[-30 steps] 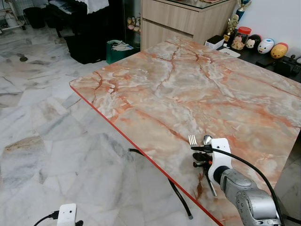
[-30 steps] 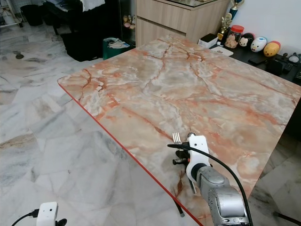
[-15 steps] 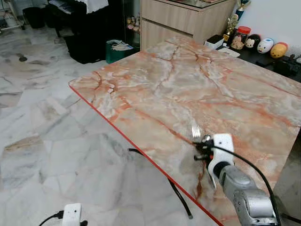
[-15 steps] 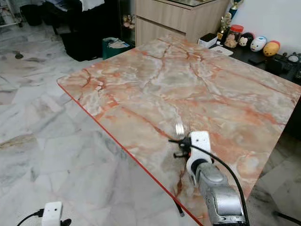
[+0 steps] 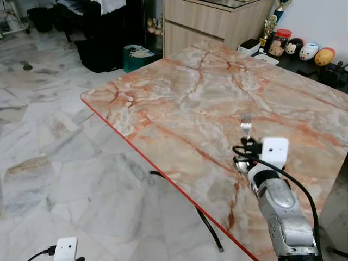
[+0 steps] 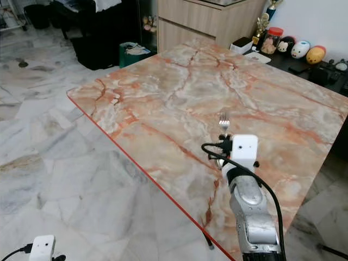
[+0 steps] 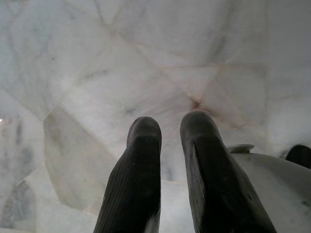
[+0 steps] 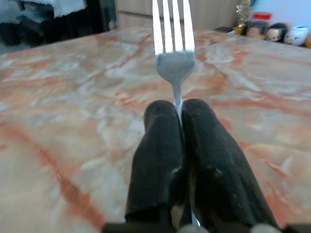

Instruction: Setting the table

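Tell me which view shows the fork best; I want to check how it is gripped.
The right wrist view: the fork fills the frame, its neck pinched between the right tool's fingers, tines pointing out over the table. The eye views show it small, poking up above the wrist camera. The left wrist view looks at floor.

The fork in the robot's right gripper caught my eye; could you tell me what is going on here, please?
The right gripper is shut on a fork, its fingers pinching the handle with the tines pointing ahead. It holds it over the marble table, near the edge closest to the robot. The left gripper hangs idle over the floor. A spoon is laid on the table.
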